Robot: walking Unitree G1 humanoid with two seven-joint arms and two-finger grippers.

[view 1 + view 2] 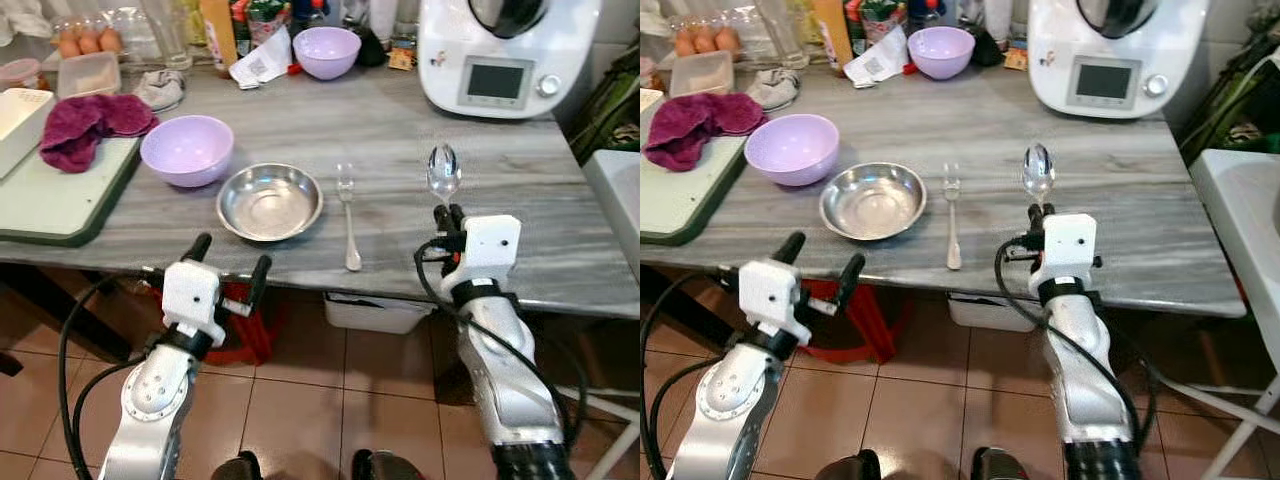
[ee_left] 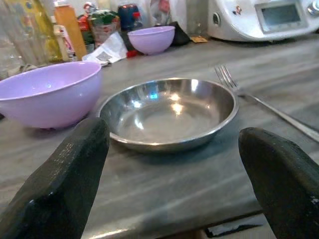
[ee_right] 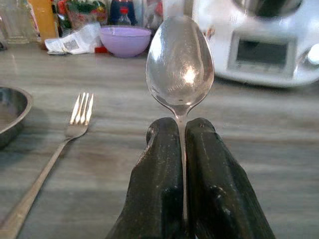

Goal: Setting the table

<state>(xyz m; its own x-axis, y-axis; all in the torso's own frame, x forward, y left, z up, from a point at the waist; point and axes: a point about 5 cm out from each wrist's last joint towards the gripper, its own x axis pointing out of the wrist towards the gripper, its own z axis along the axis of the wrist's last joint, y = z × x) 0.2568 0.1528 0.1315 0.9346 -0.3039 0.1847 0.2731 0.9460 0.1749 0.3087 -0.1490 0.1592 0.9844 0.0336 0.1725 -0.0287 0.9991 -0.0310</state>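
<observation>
A: Right hand [image 1: 449,214] is over the front edge of the grey desk [image 1: 400,130], fingers pinched tight on the handle of the spoon [image 1: 443,172]. The bowl of the spoon sticks out past the fingertips, pointing away toward the white kitchen machine [image 1: 505,50].

B: From the right wrist you see the handle running down between the two black fingers, clamped on both sides.

A: And the left hand [image 1: 230,262]? Spread wide, nothing in it, hovering just off the desk's near edge in front of the steel bowl [image 1: 270,201].

B: The fork [image 1: 348,215] lies flat on the desk just right of that steel bowl, tines pointing to the far side, between the bowl and the spoon.

A: A lilac bowl [image 1: 187,149] sits touching or nearly touching the steel one at its far left. A second lilac bowl [image 1: 326,51] stands well back among bottles and a crumpled paper.

B: Far left, a crimson cloth [image 1: 88,124] lies on a green-edged board [image 1: 60,200], with eggs [image 1: 88,42] in a clear carton behind.

A: Terracotta tile floor [image 1: 300,400] below.
</observation>
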